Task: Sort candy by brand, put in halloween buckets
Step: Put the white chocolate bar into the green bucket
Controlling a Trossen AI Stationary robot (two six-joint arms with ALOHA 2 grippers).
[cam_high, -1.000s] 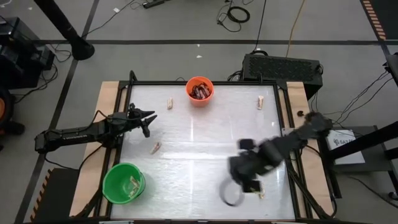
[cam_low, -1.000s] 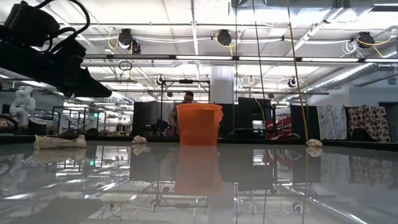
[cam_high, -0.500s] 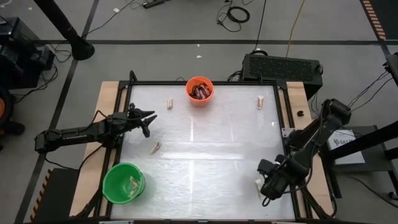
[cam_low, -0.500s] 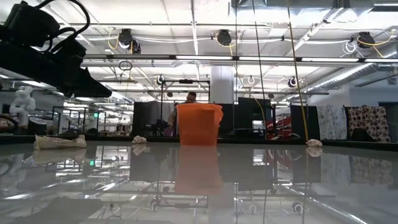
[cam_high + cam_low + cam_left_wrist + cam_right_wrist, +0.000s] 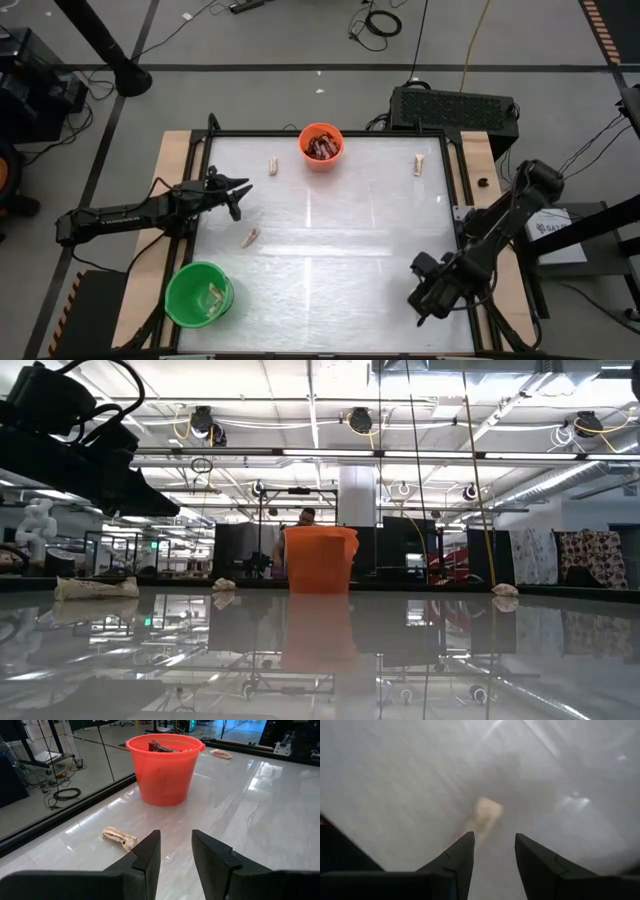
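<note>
Since the earlier frames the right end effector [image 5: 424, 297] has swung from mid-counter to the near right corner of the counter [image 5: 330, 250]. It hangs with fingers spread and empty over a pale candy [image 5: 484, 815], which lies just ahead between them, its long axis roughly along the reach. Farther off, the left end effector [image 5: 237, 192] waits parted at the left edge, the orange bucket [image 5: 321, 146] at the far edge and the green bucket [image 5: 198, 293] near left.

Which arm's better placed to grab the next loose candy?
Right. The right gripper is open just above a pale candy at the table's near-right corner. The left gripper hovers by the left edge, nothing between its fingers.
</note>
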